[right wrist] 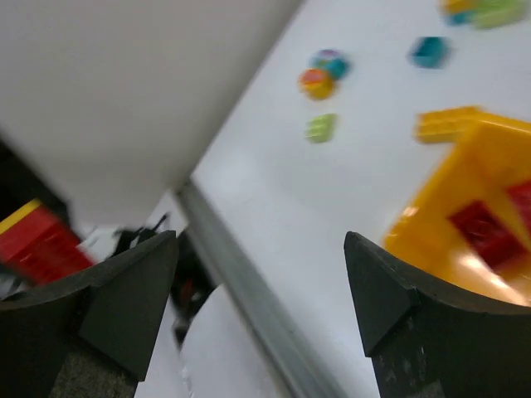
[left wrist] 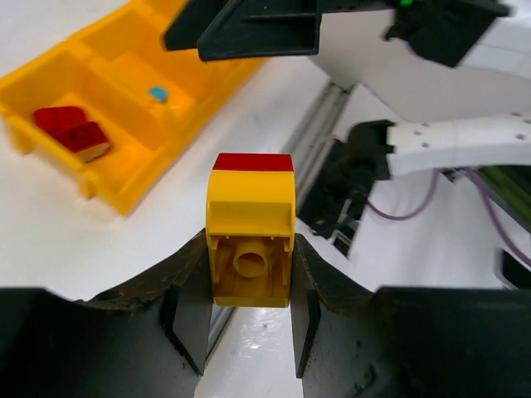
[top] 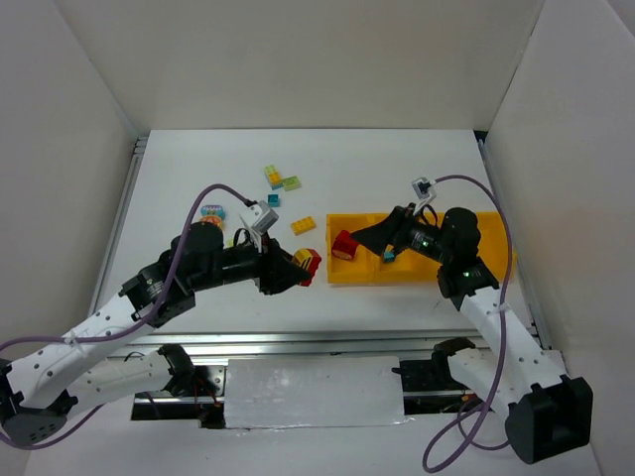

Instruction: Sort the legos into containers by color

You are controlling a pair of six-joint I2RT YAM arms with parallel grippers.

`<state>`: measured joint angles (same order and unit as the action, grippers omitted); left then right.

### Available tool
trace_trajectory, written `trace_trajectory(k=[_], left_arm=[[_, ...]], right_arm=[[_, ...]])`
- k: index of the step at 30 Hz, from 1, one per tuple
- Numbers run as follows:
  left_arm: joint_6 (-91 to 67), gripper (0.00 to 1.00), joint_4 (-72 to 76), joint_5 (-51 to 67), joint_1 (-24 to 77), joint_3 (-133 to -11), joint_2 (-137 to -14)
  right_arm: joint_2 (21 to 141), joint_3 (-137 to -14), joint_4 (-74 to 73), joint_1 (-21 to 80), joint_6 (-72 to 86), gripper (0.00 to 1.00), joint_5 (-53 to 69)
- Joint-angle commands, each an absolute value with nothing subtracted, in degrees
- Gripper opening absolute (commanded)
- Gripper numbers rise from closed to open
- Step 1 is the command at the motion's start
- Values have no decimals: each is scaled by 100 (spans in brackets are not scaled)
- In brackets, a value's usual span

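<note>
Clump (left wrist: 250,236): one yellow brick with a red brick stacked on its far end. The hollow underside, with a single round tube, faces the left wrist camera.

The left pincer (left wrist: 250,286) pinches the clump by its two yellow sides. Both fingers press flat against the plastic, and the red end sticks out past the tips. From above, the clump sits over the near part of the counter (top: 377,169), close to the left end of the tray (top: 397,275) and not touching it. It is held well above the counter.

Tray: the leftmost compartment holds red bricks (left wrist: 70,128), and the next one holds a single teal brick (left wrist: 158,93). The right pincer (top: 365,238) hangs over these two compartments, spread wide, with nothing between its fingers (right wrist: 133,298). It stands between the clump and the rest of the tray. The right wrist view is blurred.

Loose on the counter:
- a yellow brick (top: 303,225) near the tray's far left corner
- a small teal piece (top: 273,200)
- a yellow-green pair (top: 281,179)
- a many-coloured lump (top: 211,211)
- a pale green piece (right wrist: 321,127)
</note>
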<state>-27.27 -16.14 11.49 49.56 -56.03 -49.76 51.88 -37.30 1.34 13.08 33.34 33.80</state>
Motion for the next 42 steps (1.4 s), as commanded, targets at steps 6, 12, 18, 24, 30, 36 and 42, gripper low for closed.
trace_trajectory(k=[6,12,18,24,30,36,42], left_arm=[[-2891,0,182,3321,4922,-5274,-4966],[-2979,0,290,3366,4922,-5282,-5115],[-3032,0,343,3366,4922,-5282,-5185],[-3059,0,422,3357,4931,-5265,-5194],[-3059,0,370,3314,4922,-5309,-5221],[-2909,0,36,3032,4913,-5361,-5045],[-2804,0,-219,2918,4887,-5405,-4808]], right_arm=[[4456,-3155,3711,2247,4863,91,5863],[4526,-3357,4200,3067,5044,91,5502],[4605,-3349,4395,3366,5045,89,5335],[4754,-3524,4272,3603,4905,73,5230],[4790,-3490,4114,3656,4606,0,5160],[4527,-3069,3858,3613,3683,0,5256],[4447,-3049,3149,3437,2989,0,5528]])
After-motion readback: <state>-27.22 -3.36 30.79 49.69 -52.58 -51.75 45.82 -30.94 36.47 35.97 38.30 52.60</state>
